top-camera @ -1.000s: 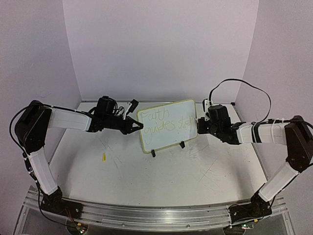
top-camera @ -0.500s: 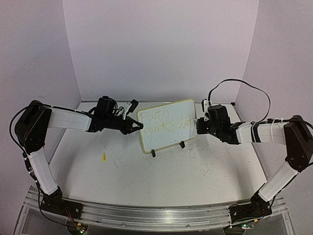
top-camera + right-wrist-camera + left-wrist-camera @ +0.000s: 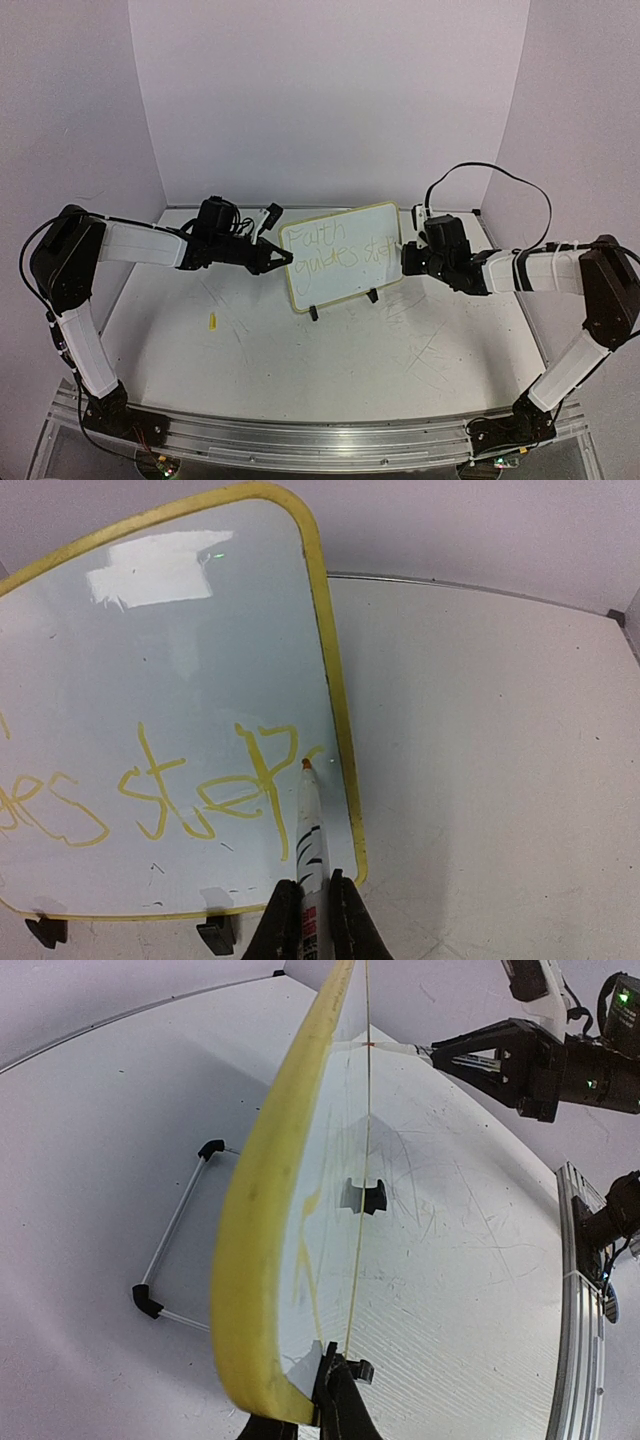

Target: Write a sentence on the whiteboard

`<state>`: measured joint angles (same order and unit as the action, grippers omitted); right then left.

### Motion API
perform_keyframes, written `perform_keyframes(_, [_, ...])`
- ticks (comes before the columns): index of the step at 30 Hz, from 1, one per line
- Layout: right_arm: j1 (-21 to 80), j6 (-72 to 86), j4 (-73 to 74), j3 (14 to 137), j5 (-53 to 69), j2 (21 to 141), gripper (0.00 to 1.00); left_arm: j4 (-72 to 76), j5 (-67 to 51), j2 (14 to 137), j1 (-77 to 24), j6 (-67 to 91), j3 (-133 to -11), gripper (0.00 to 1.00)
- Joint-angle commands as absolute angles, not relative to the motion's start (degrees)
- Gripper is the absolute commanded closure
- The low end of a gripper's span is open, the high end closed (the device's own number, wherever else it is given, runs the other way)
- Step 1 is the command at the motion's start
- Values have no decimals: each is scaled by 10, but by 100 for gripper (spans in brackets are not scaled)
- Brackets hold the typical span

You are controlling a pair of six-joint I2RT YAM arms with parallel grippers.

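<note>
The whiteboard [image 3: 342, 256] stands upright on black clip feet at the table's middle back, with yellow handwriting on it. My left gripper [image 3: 284, 259] is shut on the board's left yellow rim; in the left wrist view the rim [image 3: 262, 1220] runs up from my jaws [image 3: 320, 1380]. My right gripper [image 3: 407, 262] is shut on a white marker [image 3: 313, 835]. The marker's orange tip touches the board [image 3: 170, 670] near its right rim, at the end of the word "step". My right gripper [image 3: 311, 883] is beside the board's right rim, at about mid-height.
The board's wire stand [image 3: 176, 1222] lies on the table behind it. A clip foot [image 3: 362, 1196] sits at the board's base. A small yellow cap [image 3: 212, 321] lies on the table left of centre. Purple walls close in the table on three sides.
</note>
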<state>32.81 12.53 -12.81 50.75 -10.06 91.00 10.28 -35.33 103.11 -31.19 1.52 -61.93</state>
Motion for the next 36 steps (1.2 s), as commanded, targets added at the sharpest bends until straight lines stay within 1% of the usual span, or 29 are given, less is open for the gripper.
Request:
perform_keyframes(1, [332,132,-125,498,-104,914,100,57,-225,1035,-296,-53,-623,100])
perform_keyframes(8, [332,132,-125,499,-99,918,100,56,-224,1034,-296,-53,-623,100])
perform_keyframes(22, [331,145,-112,493,-161,914,100,56,-224,1032,-296,-53,-622,100])
perform_keyframes(36, [332,144,-114,496,-110,929,100,56,-223,1032,-296,-53,-622,100])
